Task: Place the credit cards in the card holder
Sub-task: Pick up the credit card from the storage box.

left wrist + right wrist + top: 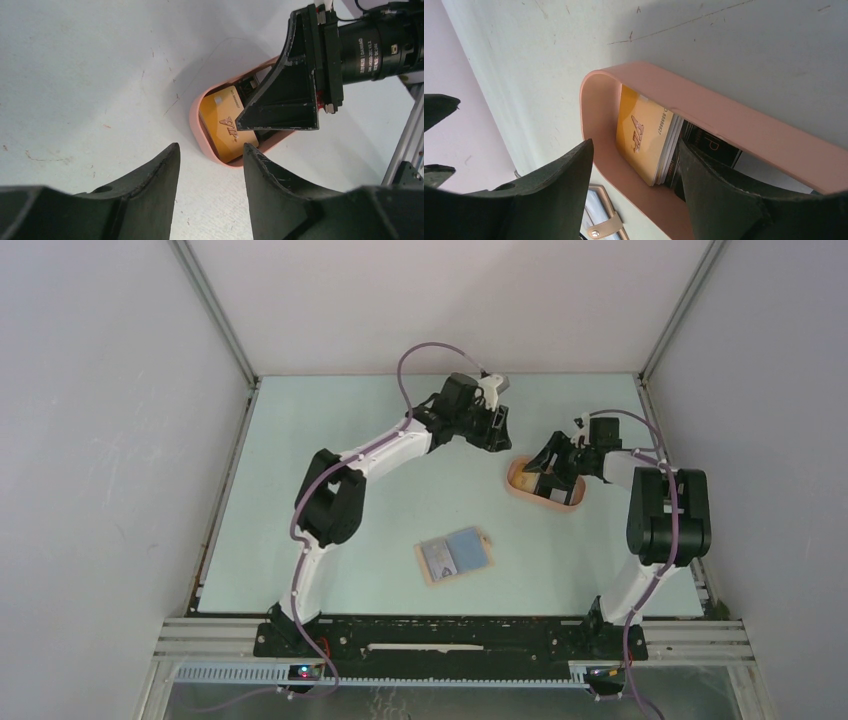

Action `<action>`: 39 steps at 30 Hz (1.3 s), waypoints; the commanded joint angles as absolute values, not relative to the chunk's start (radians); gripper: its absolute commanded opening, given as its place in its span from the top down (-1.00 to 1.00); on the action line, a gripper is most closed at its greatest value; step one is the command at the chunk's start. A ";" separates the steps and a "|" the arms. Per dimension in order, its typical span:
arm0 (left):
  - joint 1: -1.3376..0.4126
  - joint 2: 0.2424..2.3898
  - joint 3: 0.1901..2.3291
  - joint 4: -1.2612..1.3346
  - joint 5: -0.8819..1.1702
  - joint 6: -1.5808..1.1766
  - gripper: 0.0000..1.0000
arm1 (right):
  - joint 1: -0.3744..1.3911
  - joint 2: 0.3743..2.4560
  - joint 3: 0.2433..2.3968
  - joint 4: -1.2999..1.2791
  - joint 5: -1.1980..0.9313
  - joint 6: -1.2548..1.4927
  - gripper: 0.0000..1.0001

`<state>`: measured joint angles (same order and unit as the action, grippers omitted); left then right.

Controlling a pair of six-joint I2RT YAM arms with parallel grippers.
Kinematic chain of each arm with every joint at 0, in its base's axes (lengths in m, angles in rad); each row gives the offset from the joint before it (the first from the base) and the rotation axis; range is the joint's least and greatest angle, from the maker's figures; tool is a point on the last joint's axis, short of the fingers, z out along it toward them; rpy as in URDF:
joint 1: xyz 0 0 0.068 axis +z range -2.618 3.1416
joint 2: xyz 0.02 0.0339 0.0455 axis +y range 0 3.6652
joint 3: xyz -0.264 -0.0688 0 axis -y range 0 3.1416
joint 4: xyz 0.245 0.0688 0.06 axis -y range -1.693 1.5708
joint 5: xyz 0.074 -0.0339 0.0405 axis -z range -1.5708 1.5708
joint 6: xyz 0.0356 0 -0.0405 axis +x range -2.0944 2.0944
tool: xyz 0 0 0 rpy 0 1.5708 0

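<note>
1. The holder lies open and flat on the table, nearest the arm bases and between the two arms. Its two halves show grey and blue, too small to tell more.
2. Farther back and to the right sits the peach tray, well apart from the holder.
3. A stack of cards sits in the tray's rounded end, an orange-yellow one on its outer face.
4. The right claw dips into the tray, jaws wide. They straddle the stack with a gap on the orange side and grip nothing.
5. Farthest back, the left claw hangs above the tray's end, jaws partly apart and empty.
</note>
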<state>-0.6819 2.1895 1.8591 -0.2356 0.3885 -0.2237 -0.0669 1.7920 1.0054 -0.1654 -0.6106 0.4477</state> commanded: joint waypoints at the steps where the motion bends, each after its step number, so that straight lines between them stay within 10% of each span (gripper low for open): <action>1: -0.695 2.224 1.972 -0.326 0.407 -0.161 -0.08 | -0.055 1.809 1.046 -0.179 -0.609 0.434 -0.45; 39: -0.711 2.348 2.155 -0.495 0.467 -0.104 0.24 | -0.072 1.866 1.061 -0.064 -0.875 0.523 -0.14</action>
<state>-0.7067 2.3383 2.0727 -0.4858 0.4419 -0.1276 -0.0734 1.8473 1.0283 -0.1028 -0.8310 0.4931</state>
